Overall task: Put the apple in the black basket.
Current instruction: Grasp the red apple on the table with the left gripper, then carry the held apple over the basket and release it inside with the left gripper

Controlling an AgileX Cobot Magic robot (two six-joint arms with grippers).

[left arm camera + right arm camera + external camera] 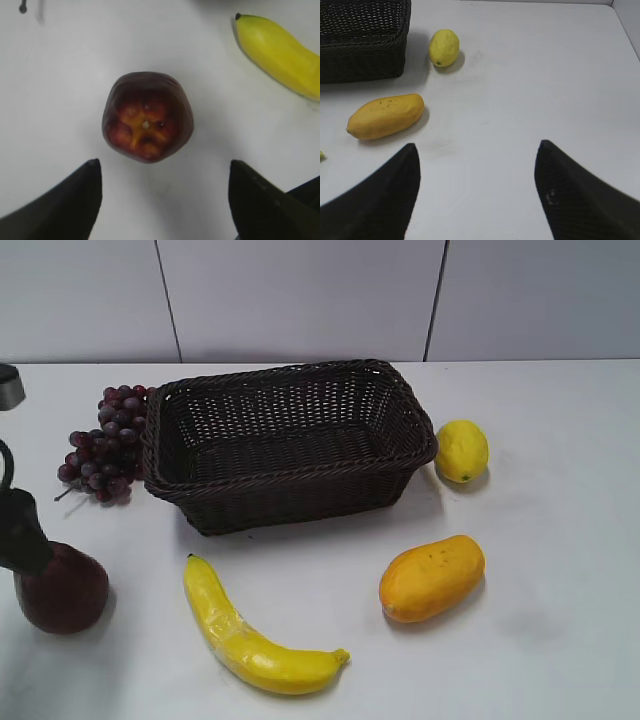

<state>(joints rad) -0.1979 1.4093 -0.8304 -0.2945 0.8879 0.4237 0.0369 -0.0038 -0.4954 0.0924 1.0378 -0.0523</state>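
White and matte, the surface (560, 640) runs back to a pale panelled wall. The left claw (162, 172) hangs spread wide above the dark maroon glossy apple (148, 116), its two black fingers (75, 200) showing apart at the bottom of the left wrist view and touching nothing. The apple stands on the surface just ahead of the gap between those fingers, its dimpled orange-yellow top facing the wrist camera. Off to the claw's right lies a long yellow banana (280, 52). In the exterior view the apple (62, 590) sits at the far left, partly behind the dark arm, well apart from the large rectangular dark woven wicker basket (290, 495). A bunch of purple grapes (105, 445) touches the basket's left side. The right claw (477, 170) is likewise spread and holds nothing; ahead of it to its left lie an orange-yellow oblong mango (386, 116) and, farther on, a small yellow lemon (444, 47) beside the basket.
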